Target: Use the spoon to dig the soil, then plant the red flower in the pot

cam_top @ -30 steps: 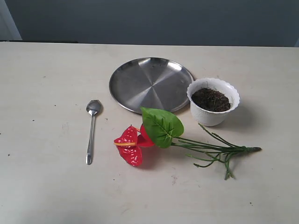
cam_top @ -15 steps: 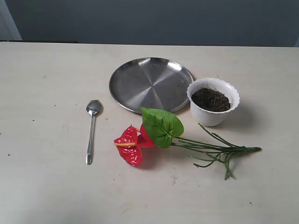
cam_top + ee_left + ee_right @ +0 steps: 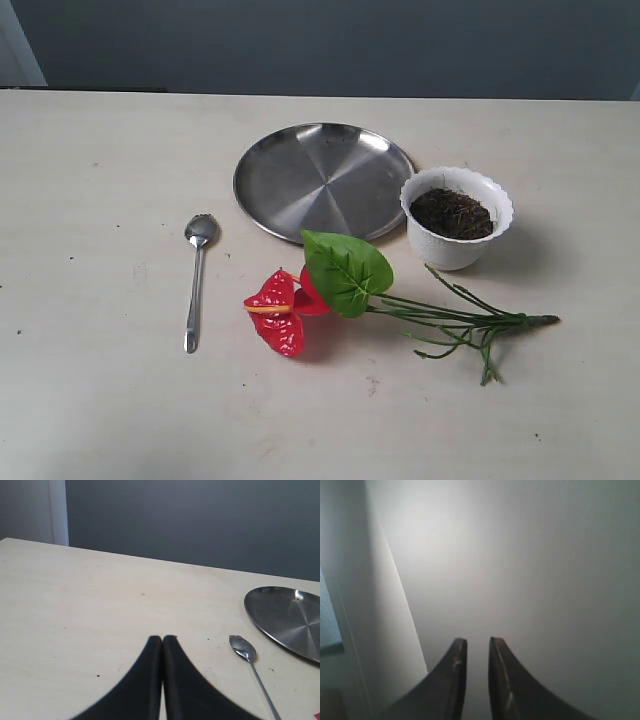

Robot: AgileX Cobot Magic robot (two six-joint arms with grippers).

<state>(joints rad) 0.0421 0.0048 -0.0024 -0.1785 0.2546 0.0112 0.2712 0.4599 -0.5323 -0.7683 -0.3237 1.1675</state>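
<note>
You see the spoon [image 3: 196,280] lying on the left of the bench [image 3: 100,400], bowl toward the back and handle toward the front. To its right and farther back sits the steel plate [image 3: 322,180]. The pot [image 3: 457,240] stands just beside the plate's right front edge, with the soil [image 3: 452,213] in it. The red flower [image 3: 345,270] lies on its side in front of both. Its blooms point toward the spoon, its leaf reaches the plate's front rim, and its stems run right, in front of the pot. Spoon and flower lie apart.
</note>
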